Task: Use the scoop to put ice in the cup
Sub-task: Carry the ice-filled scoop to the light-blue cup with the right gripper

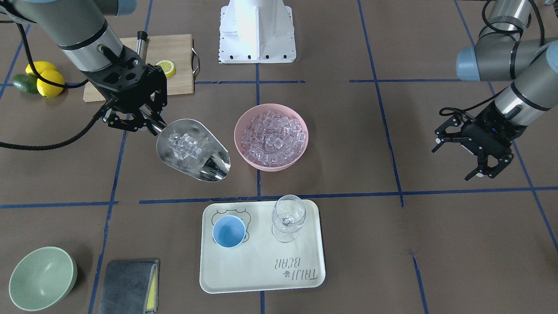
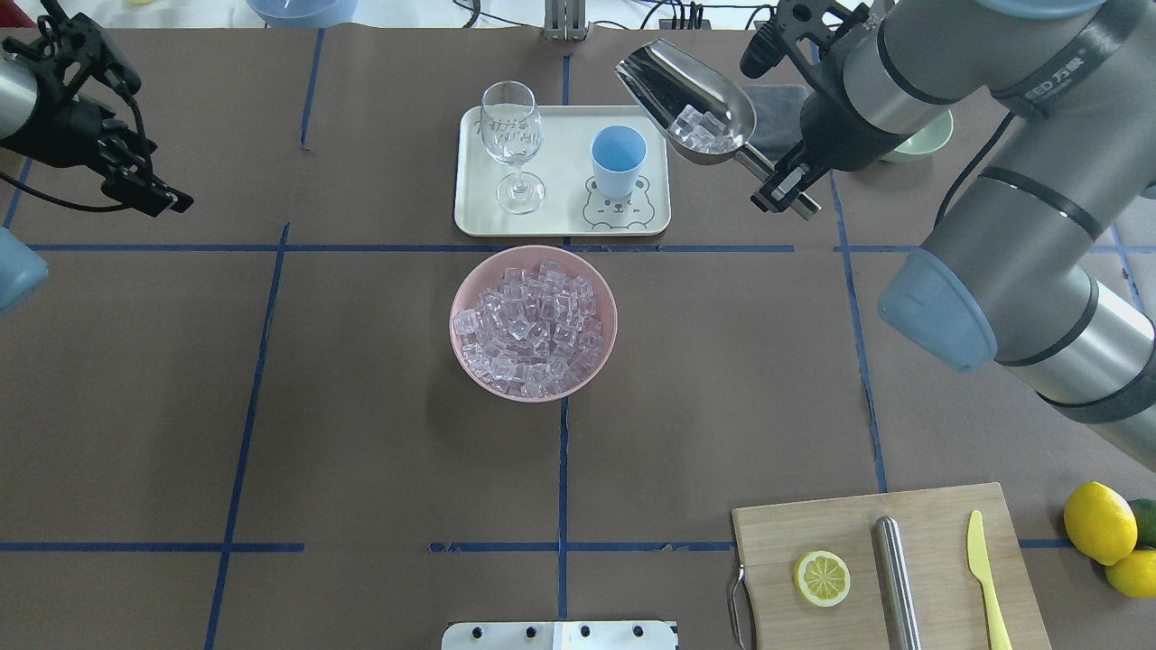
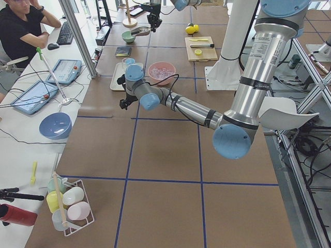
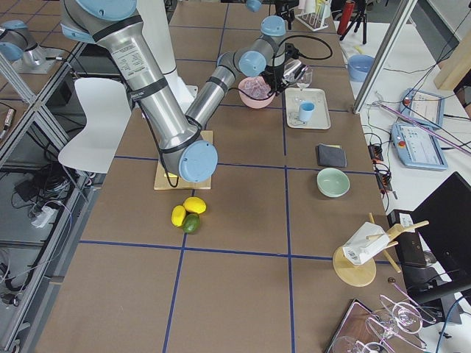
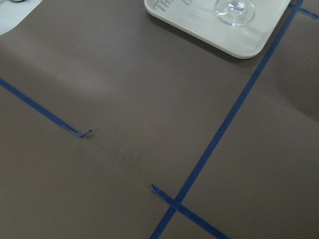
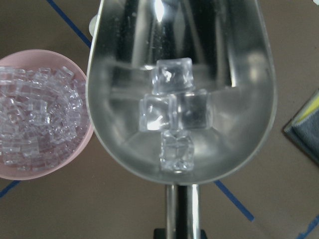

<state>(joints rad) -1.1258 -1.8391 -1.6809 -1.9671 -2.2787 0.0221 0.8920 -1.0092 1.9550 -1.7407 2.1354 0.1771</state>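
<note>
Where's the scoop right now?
In the overhead view, the scoop, carrying ice, is held up by the right gripper on the robot's right, just right of the tray, beside the cup.

From overhead, a pink bowl (image 2: 533, 253) sits central on the worktop (image 2: 361, 406). The tray (image 2: 560, 199) at its twelve o'clock carries a wine glass (image 2: 512, 126), with a cutting board (image 2: 939, 560) at five.
</note>
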